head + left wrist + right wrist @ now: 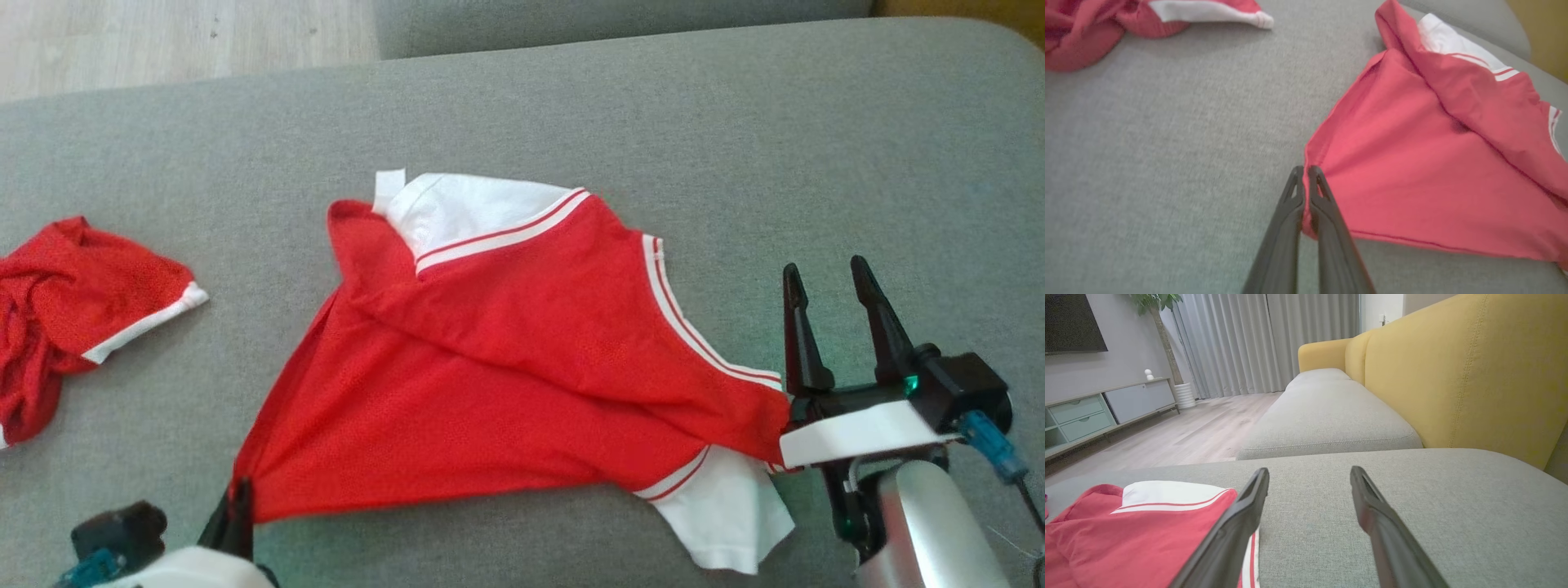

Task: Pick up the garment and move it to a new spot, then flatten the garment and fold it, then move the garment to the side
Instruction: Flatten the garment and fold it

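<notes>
The red garment (506, 359) with white sleeves is lying spread and creased across the middle of the grey cushion (653, 106); the left gripper (1305, 176) is pinching its near left corner, jaws pressed together on the cloth; the right gripper (824, 269) is sitting just beside the garment's right edge, its 2 fingers standing wide apart, holding nothing; 1 other crumpled red garment (73, 310) is lying well apart on the left.

right gripper (1309, 471): fingers spread wide over grey cushion (1433, 506) | garment (1139, 539): red and white, lower left, partly behind one finger | yellow backrest (1453, 375): rising at right
</notes>
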`<state>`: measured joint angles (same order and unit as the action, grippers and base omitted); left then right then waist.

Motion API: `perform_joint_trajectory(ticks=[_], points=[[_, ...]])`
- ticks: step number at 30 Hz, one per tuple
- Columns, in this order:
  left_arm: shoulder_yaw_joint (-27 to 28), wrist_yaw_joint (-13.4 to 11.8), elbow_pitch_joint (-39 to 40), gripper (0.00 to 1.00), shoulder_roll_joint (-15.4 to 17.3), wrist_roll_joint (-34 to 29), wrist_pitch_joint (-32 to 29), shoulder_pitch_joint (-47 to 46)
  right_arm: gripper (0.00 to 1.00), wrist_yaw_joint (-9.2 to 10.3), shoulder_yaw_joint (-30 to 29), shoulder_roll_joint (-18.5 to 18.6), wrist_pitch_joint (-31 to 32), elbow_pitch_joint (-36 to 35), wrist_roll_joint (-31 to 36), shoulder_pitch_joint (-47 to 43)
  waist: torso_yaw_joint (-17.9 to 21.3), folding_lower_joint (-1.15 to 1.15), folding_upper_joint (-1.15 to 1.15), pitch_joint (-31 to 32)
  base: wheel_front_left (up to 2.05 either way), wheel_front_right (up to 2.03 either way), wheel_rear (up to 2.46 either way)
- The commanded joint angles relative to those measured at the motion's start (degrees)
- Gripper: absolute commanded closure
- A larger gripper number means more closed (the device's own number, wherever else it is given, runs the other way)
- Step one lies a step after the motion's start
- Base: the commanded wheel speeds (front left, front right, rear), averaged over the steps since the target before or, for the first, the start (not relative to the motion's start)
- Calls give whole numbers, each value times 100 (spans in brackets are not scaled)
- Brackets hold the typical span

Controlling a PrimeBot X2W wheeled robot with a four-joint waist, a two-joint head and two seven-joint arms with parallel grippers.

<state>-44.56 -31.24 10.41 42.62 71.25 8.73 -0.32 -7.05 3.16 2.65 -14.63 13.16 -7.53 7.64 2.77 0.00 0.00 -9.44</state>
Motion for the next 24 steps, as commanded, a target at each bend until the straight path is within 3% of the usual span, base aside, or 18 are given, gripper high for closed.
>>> perform_joint_trajectory(ticks=[1, 2, 3, 4, 5, 12, 19, 24], points=[[244, -16, 79, 100, 172, 33, 80, -142, 0, -44, 137, 22, -37, -154, 27, 116, 7, 0, 0, 21, 0, 0, 0], [242, -30, -20, 100, 150, 53, 98, -90, 0, -44, 150, 22, -37, -144, 30, 124, 18, 0, 0, 35, 0, 0, 0], [281, -47, -129, 88, 95, 88, 156, -46, 0, -44, 156, 22, -37, -135, 37, 130, 29, 0, 0, 48, 0, 0, 0], [335, -58, -239, 54, 28, 114, 226, -15, 0, -44, 160, 22, -37, -131, 43, 135, 40, 0, 0, 54, 0, 0, 0], [361, -37, -328, 0, -28, 99, 289, -4, 0, -44, 159, 22, -37, -130, 51, 138, 52, 0, 0, 63, 0, 0, 0], [531, 33, -566, 0, -333, -233, 551, 0, 0, -44, 36, 22, -37, -191, 227, 71, 106, 0, 0, 255, 0, 0, 0], [1318, 73, -450, 0, -1007, -2073, 624, 184, 0, -44, -243, 22, -37, -678, 649, -228, -38, 0, 0, 682, 0, 0, 0], [1821, 386, -528, 0, -1453, -3400, 626, 448, 0, -44, -365, 94, -37, -889, 964, -518, -158, 0, 0, 881, 0, 0, 0]])
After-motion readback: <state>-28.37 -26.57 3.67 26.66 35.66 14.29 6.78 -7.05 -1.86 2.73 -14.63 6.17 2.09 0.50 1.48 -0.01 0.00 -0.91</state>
